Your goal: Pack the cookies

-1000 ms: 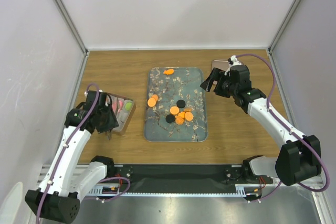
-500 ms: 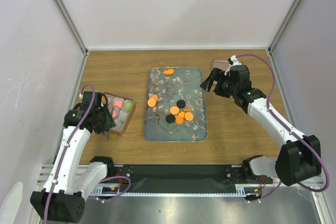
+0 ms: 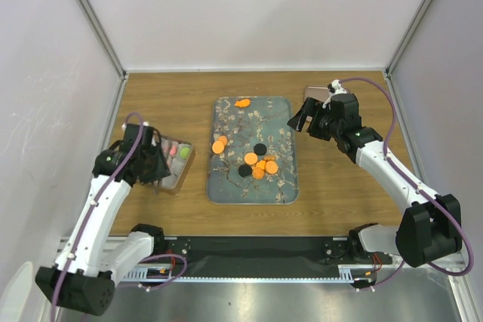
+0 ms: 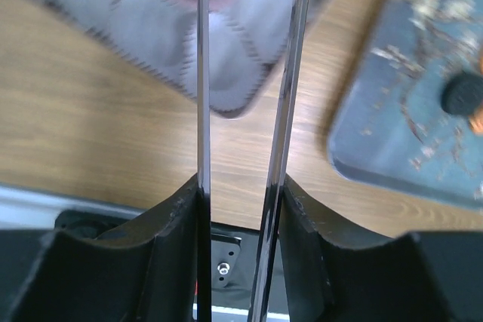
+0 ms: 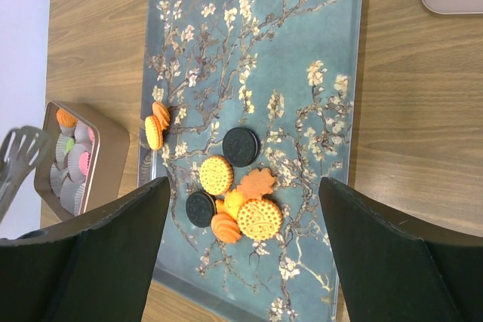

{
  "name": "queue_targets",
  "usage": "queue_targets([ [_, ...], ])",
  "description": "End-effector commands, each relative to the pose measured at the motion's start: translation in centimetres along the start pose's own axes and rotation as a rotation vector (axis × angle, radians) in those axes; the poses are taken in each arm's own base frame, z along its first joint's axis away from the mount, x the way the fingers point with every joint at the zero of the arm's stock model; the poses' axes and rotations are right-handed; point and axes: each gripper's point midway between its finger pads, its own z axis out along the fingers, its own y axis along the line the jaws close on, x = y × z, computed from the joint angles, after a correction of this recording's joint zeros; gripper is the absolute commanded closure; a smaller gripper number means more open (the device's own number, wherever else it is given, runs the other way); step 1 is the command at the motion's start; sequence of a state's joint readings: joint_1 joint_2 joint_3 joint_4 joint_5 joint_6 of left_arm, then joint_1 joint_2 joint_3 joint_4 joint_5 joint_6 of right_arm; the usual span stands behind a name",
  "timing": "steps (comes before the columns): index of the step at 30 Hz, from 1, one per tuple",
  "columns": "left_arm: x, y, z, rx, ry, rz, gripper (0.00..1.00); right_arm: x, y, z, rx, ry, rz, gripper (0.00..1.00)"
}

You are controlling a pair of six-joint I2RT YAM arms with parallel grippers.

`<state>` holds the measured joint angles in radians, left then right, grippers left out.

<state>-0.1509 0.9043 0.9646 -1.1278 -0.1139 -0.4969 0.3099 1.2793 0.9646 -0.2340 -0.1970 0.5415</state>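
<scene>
Left gripper (image 3: 155, 175) holds thin tongs (image 4: 249, 111), jaws narrow, over the cookie tin (image 3: 178, 162); it has barely shifted since earlier. Cookies (image 3: 256, 162) lie clustered on the floral tray (image 3: 226, 186). Right gripper (image 3: 302, 121), fingers wide apart, hovers at the tray's far-right corner.

The top external camera looks steeply down from above and behind both arm bases, taking in the whole wooden table (image 3: 181, 96). The left wrist camera sits close over the table's near left, blurred, sighting between its thin tongs. The right wrist camera looks from higher; all three share the floral-patterned grey-blue tray (image 3: 272, 122) (image 4: 392, 148) (image 5: 302, 58).
</scene>
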Motion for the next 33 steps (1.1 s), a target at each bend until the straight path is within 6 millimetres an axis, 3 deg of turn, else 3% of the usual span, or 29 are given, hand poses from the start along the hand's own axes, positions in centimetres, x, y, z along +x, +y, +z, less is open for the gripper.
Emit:
queue_targets([
  [1, -2.6, -3.2, -1.6, 0.059, -0.081, 0.065, 0.54, -1.6, 0.9, -0.3, -0.027, -0.047, -0.015, 0.13],
  [6, -2.6, -9.0, -1.2, 0.143, -0.065, 0.199, 0.52, -1.7, 0.9, -0.4, -0.021, -0.052, -0.019, 0.13],
  [14, -1.8, -14.9, 0.6, 0.191, -0.014, 0.347, 0.51, -1.9, 0.8, -0.5, -0.015, -0.06, -0.02, 0.13],
  [18, -1.8, -15.6, 1.6, 0.184, 0.001, 0.37, 0.49, -1.8, 0.8, -0.5, -0.015, -0.059, -0.022, 0.13],
  [33, 1.2, -14.0, 4.4, 0.141, 0.087, 0.404, 0.49, -1.8, 0.9, -0.5, -0.018, -0.058, -0.021, 0.13],
])
